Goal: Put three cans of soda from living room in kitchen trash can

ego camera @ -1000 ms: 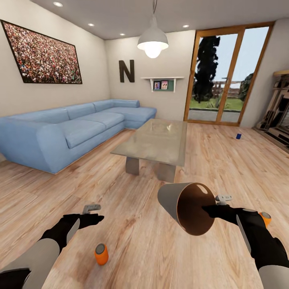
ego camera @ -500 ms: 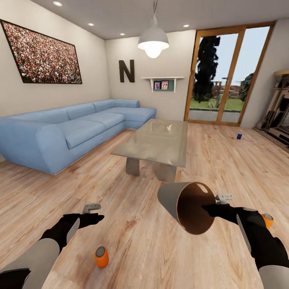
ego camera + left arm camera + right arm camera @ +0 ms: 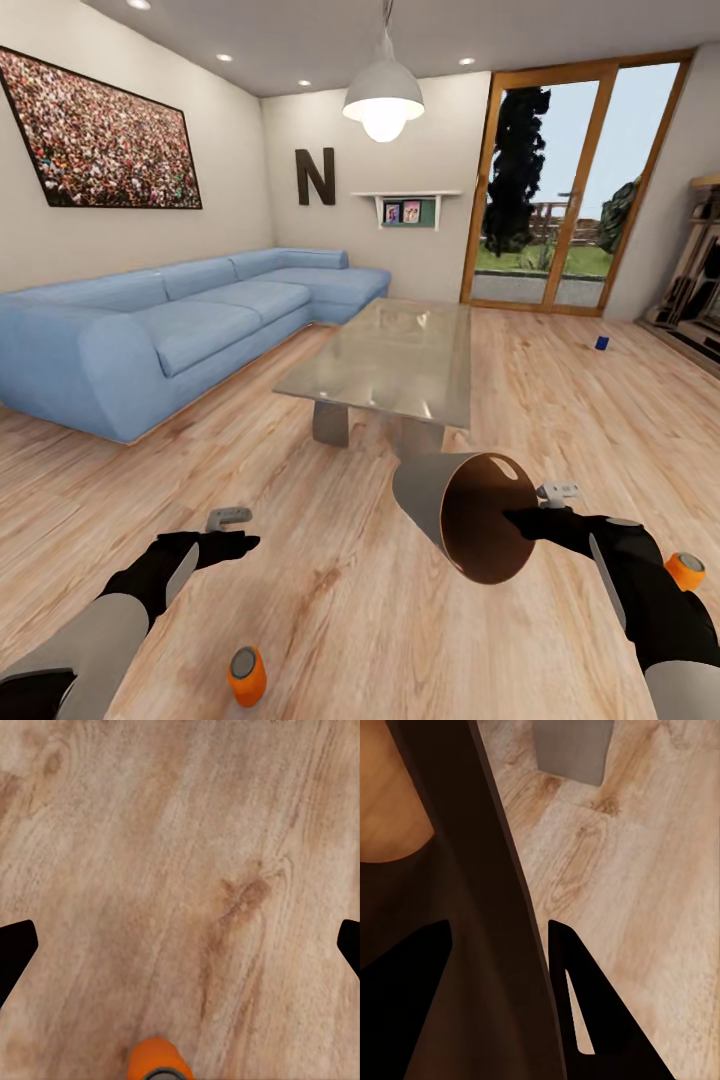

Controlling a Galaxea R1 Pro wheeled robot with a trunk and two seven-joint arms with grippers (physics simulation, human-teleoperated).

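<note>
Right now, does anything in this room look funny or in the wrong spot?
Yes. Soda cans sit on the wood floor: two orange, one blue far off. The right pincer grips the trash can by its rim, tipped sideways in the air.

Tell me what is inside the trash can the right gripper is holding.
The trash can is tilted with its mouth toward the head camera. Its orange-brown inner wall is visible and no can shows inside. The right gripper clamps the rim and covers a small part of the interior.
</note>
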